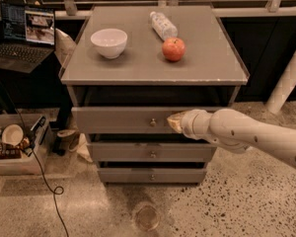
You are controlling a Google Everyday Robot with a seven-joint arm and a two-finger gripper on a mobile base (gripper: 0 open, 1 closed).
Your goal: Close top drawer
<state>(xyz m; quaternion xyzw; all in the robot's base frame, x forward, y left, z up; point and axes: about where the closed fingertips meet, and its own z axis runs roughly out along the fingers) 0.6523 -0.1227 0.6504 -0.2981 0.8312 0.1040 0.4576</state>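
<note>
The top drawer (pixel 118 120) is a wide grey drawer with a flat front and a small round metal knob (pixel 152 123) at its centre. It stands partly open, pulled out a little under the cabinet top. My gripper (pixel 174 122) comes in from the right on a white arm and rests against the drawer front, just right of the knob. The whole gripper shows.
On the grey cabinet top (pixel 207 58) stand a white bowl (pixel 109 42), a red apple (pixel 173 49) and a lying water bottle (pixel 163 25). Two lower drawers (pixel 151 153) sit below. A laptop (pixel 23 36) is at left, a box of clutter (pixel 12 142) and a cable on the floor.
</note>
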